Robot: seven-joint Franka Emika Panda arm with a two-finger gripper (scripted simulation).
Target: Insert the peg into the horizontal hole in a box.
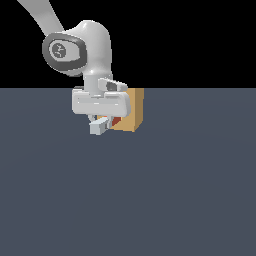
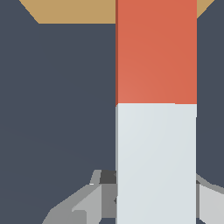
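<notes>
The peg is a square bar, half orange-red (image 2: 155,52) and half pale grey (image 2: 155,162). My gripper (image 1: 100,121) is shut on it and holds it level, well above the floor. In the exterior view the peg's grey end (image 1: 98,127) sticks out toward the camera and its orange-red end (image 1: 116,121) meets the face of the tan box (image 1: 132,107). In the wrist view the gripper (image 2: 151,203) holds the grey half, with a finger showing on each side of it, and the box (image 2: 74,11) lies past the orange end. The hole is hidden behind the peg.
The box and the arm stand on a flat dark grey-blue floor (image 1: 150,200). The white arm (image 1: 85,47) rises from the gripper toward the exterior view's left. Nothing else is in view.
</notes>
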